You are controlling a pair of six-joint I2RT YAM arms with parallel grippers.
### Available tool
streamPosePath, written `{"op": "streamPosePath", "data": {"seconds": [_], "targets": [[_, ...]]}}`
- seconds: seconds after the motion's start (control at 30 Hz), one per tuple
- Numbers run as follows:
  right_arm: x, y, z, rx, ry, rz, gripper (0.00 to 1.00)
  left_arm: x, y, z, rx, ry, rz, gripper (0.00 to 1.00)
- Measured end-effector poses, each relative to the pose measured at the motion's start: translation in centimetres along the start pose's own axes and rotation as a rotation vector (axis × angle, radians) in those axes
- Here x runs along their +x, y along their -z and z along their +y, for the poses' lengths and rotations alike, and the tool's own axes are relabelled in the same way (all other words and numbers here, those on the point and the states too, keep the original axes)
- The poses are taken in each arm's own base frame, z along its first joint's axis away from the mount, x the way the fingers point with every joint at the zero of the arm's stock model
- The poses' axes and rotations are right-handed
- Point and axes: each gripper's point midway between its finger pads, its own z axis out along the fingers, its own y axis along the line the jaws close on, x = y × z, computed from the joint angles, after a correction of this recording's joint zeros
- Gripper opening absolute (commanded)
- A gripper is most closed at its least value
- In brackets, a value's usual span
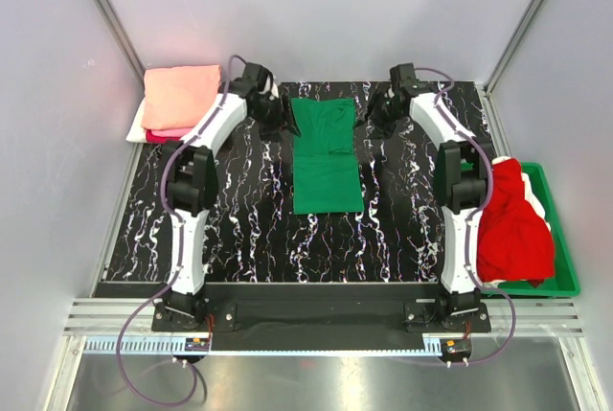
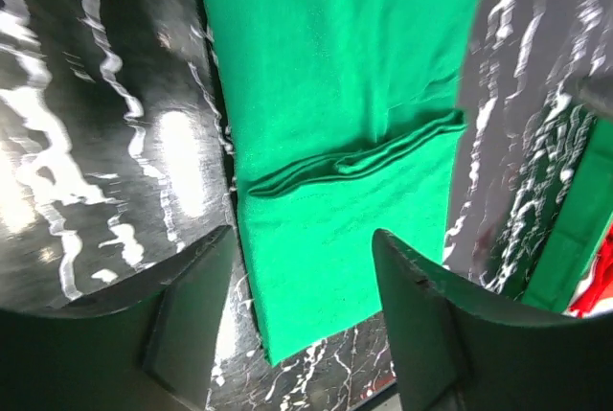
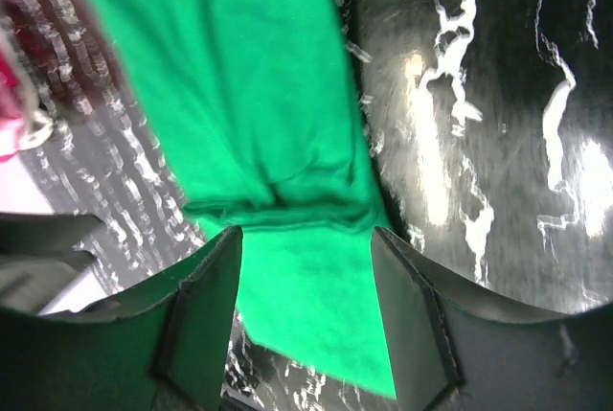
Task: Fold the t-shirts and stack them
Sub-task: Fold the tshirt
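Top view, near to far. Two arm bases sit at the near edge of a black marbled table. At near right, off the table edge, a green plastic bin holds a crumpled red t-shirt.

Centre of table: green t-shirt, folded lengthwise into a narrow strip w/ a cross fold partway along, lying flat and running away from the arms.

Left gripper and right gripper flank the strip's far end, one per side. Both wrist views show the fingers spread apart above the cloth, nothing pinched between them.

Far left corner: a folded stack, w/ salmon-peach t-shirt on top, hot pink t-shirt under it, and white cloth at the bottom.
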Motion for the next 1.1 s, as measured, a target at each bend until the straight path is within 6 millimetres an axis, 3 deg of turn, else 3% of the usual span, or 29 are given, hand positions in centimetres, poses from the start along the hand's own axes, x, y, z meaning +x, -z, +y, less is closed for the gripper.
{"op": "streamPosePath", "data": {"seconds": [0.07,0.13,0.23,0.3,0.4,0.5,0.63,0.77,1.1], "targets": [[0.0,1.8,0.5,-0.011,0.007,-0.019,0.63,-0.9,2.1,-0.4,0.002,-0.006,-0.042,0.67],[1.2,3.7,0.5,-0.021,0.014,-0.026,0.64,-0.5,4.4,-0.5,0.002,-0.007,-0.074,0.68],[4.6,6.2,-0.6,-0.027,0.015,-0.013,0.64,2.1,7.4,-0.9,0.023,-0.025,-0.112,0.68],[7.9,7.4,-2.3,-0.024,0.007,0.011,0.65,5.6,8.5,-0.8,0.029,-0.025,-0.096,0.68],[12.5,7.6,-5.3,-0.006,-0.022,0.072,0.69,11.7,8.2,0.3,0.034,-0.009,-0.045,0.68],[17.1,6.7,-8.8,0.028,-0.061,0.149,0.70,17.0,6.0,1.8,0.031,0.020,0.025,0.69],[20.8,5.9,-11.4,0.049,-0.109,0.228,0.70,21.4,3.4,4.0,0.014,0.081,0.088,0.71],[20.1,5.4,-10.6,-0.005,-0.090,0.195,0.70,23.2,2.0,4.9,0.019,0.134,0.092,0.71],[19.2,3.7,-9.2,-0.103,-0.089,0.187,0.52,22.1,-0.1,2.5,0.094,0.136,0.040,0.64]]}}
